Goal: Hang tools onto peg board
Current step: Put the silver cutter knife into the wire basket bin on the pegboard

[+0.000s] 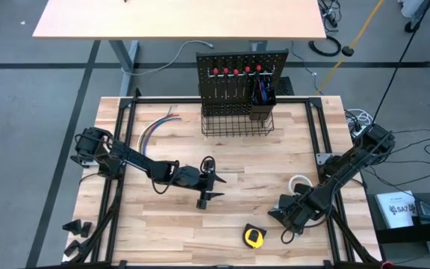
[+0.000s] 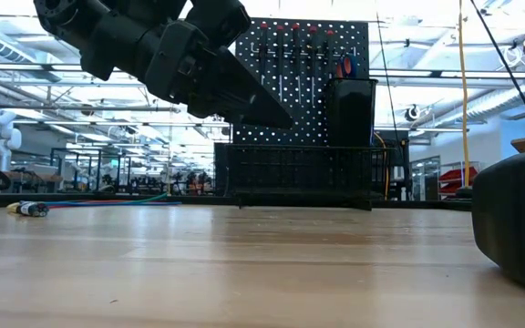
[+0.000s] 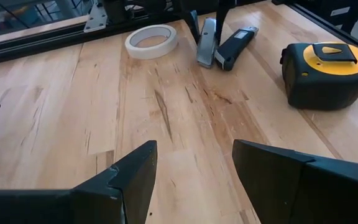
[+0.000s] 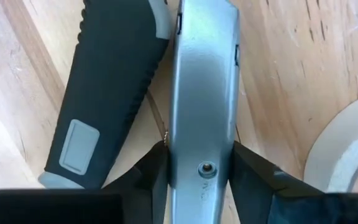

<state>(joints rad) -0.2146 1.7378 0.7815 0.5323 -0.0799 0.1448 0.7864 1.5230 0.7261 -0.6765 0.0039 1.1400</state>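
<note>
Right gripper (image 4: 194, 168) pinching a silver utility knife (image 4: 201, 87) at the table's lower right.

The right wrist view shows both fingers pressed on the knife's sides, its long axis running up the frame, a dark-handled knife (image 4: 107, 87) lying beside it. The high view hides this grip but shows the yellow tape measure (image 1: 254, 237) nearby. The left gripper (image 3: 191, 180) hovers open and empty at mid-table.

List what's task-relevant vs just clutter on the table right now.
Job:
peg board
silver utility knife, between the right gripper fingers
dark-handled knife
tape measure
tape roll
left gripper, open, empty

Lying about:
coloured wires
</note>
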